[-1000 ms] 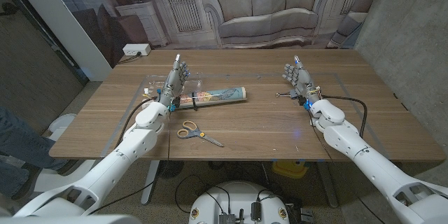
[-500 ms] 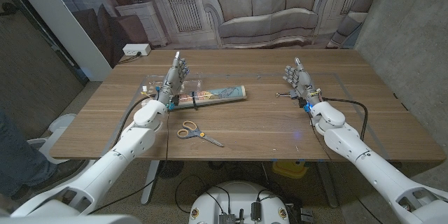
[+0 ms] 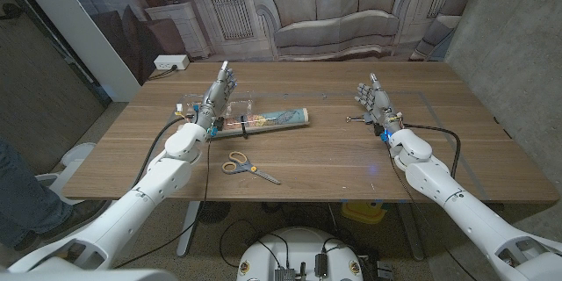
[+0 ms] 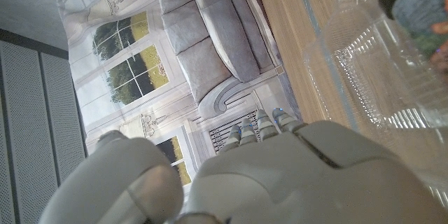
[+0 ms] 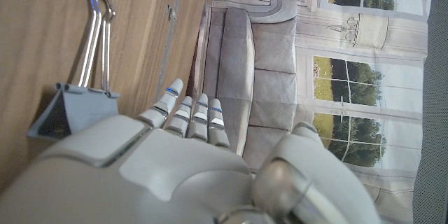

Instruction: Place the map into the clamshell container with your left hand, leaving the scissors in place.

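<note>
Map (image 3: 274,118), a rolled tube of printed paper with a dark band around it, lies on the wooden table (image 3: 334,154), its left end at the clear clamshell container (image 3: 206,105). From the left, that container is thin, glossy, ribbed plastic, seen close in the left wrist view (image 4: 378,84). The left hand (image 3: 219,92) stands over it with pale, smooth fingers extended and close together, holding nothing. At 5 o'clock from that hand the scissors (image 3: 248,166) lie flat on the table, with yellow looped handles and grey metal blades pointing toward 4 o'clock. Well apart, at 3 o'clock from the map, the right hand (image 3: 373,98) stands with fingers straight, grasping nothing; a grey binder clip (image 5: 73,98) with wire handles sits just beside it.
</note>
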You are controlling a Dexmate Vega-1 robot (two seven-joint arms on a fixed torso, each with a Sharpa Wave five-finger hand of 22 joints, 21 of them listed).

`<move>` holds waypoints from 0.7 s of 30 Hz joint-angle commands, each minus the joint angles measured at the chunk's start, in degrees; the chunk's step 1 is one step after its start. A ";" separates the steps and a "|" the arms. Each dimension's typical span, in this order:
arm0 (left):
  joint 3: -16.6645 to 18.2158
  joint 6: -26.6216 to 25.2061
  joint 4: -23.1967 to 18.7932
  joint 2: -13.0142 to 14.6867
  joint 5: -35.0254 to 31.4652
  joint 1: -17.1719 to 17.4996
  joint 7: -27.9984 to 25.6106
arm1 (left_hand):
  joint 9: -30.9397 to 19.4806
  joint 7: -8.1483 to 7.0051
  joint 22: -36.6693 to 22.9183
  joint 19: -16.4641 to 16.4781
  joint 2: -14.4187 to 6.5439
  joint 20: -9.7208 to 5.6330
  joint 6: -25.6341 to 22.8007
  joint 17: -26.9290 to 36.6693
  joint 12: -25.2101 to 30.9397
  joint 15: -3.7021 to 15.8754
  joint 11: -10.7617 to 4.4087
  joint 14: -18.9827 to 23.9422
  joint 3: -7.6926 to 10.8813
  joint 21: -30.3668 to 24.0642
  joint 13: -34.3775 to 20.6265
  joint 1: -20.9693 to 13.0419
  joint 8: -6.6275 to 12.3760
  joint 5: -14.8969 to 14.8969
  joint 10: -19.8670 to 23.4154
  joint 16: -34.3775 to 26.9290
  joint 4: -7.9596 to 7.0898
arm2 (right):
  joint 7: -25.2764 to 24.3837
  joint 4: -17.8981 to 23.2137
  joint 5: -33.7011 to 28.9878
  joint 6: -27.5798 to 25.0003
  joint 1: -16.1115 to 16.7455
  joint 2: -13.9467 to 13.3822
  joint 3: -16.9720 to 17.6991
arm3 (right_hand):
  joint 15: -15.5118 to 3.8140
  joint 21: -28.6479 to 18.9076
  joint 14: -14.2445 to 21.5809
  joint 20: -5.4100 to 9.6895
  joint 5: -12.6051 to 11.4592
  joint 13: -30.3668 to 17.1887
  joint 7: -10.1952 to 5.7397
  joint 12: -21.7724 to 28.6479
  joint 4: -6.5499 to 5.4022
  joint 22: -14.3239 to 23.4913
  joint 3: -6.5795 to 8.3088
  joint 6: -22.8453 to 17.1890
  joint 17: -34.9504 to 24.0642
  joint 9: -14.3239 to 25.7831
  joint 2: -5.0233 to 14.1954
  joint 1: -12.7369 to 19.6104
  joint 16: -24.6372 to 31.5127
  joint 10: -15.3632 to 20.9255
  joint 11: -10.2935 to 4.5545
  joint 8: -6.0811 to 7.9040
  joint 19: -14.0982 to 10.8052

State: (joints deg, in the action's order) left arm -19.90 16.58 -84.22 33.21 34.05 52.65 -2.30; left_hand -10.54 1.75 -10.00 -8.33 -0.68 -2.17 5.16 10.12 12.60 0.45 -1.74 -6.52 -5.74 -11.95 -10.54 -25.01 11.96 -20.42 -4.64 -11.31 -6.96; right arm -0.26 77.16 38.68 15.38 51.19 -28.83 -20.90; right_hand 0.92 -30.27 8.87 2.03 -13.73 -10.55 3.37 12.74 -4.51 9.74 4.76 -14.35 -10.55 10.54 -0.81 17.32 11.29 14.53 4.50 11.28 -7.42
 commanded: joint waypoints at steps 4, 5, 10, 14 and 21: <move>-0.15 -0.37 -4.72 2.25 -5.70 1.72 -4.53 | -0.12 -0.23 -0.28 2.32 -0.55 -1.24 -1.28 0.23 0.40 0.05 0.11 1.75 0.11 -0.64 -0.24 -1.47 0.47 -0.31 1.69 -0.48 0.63 | -0.39 0.40 -0.03 0.79 0.04 0.04 0.46 | -0.02 0.56 0.73 1.10 0.11 -0.19 0.03 0.30 0.11 0.22 0.21 -0.49 -0.07 0.16 0.39 0.26 0.25 0.63 -0.10 0.19 -0.59; -0.17 -0.65 -5.12 2.48 -6.35 1.87 -5.12 | -0.12 -0.17 -0.30 2.75 -0.62 -1.22 -1.63 0.24 0.51 0.08 0.05 2.20 0.11 -0.77 -0.25 -1.62 0.55 -0.33 2.10 -0.58 0.70 | -0.34 0.40 -0.20 0.86 0.00 -0.05 0.42 | -0.01 0.58 0.75 1.10 0.11 -0.19 0.07 0.30 0.11 0.22 0.20 -0.52 -0.07 0.16 0.40 0.26 0.25 0.63 -0.08 0.19 -0.59; -0.14 -1.25 -6.48 3.15 -9.01 2.49 -7.48 | -0.14 -0.03 -0.35 3.60 -0.78 -1.25 -2.90 0.29 0.72 0.01 0.27 3.33 0.05 -0.94 -0.26 -2.04 0.84 -0.35 3.19 -0.76 0.90 | -0.87 0.82 -0.20 0.56 0.18 -0.11 0.51 | -0.01 0.69 0.77 1.09 0.14 -0.19 0.05 0.28 0.14 0.23 0.19 -0.56 -0.07 0.16 0.43 0.29 0.23 0.63 -0.17 0.19 -0.65; -0.07 -2.16 -7.80 3.92 -11.06 2.91 -9.07 | -0.14 -0.03 -0.36 3.63 -0.82 -1.28 -3.09 0.30 0.75 0.02 0.22 3.42 0.05 -0.91 -0.27 -2.17 0.86 -0.35 3.40 -0.72 0.96 | -1.13 0.97 -0.13 0.57 0.37 -0.04 0.59 | -0.01 0.77 0.83 1.05 0.16 -0.19 0.07 0.28 0.16 0.23 0.18 -0.57 -0.07 0.17 0.45 0.30 0.23 0.68 -0.06 0.17 -0.66; 0.12 -2.62 -8.88 4.47 -13.02 3.64 -10.53 | -0.15 -0.15 -0.37 3.72 -0.94 -1.32 -3.78 0.31 0.81 0.19 0.09 3.86 0.06 -0.84 -0.28 -2.61 0.98 -0.38 3.97 -0.70 1.17 | -1.29 0.96 0.00 0.65 0.35 0.28 0.59 | 0.00 0.95 0.93 1.07 0.21 -0.20 0.04 0.30 0.20 0.24 0.15 -0.60 -0.07 0.17 0.51 0.33 0.22 0.83 -0.14 0.15 -0.82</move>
State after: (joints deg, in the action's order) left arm -19.96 15.00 -90.82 36.46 24.89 55.16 -9.74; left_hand -10.53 1.45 -10.28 -4.83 -1.57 -2.16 1.99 10.28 12.98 0.44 -1.42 -3.03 -5.69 -12.41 -10.53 -27.11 12.40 -20.41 -1.04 -11.75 -6.09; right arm -1.10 77.79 38.67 15.97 51.43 -28.78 -20.42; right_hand 0.92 -29.45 9.48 2.34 -13.73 -10.54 3.37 12.73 -4.50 9.73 4.76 -14.34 -10.54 10.53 -0.66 17.47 11.29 15.06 4.39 11.28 -7.72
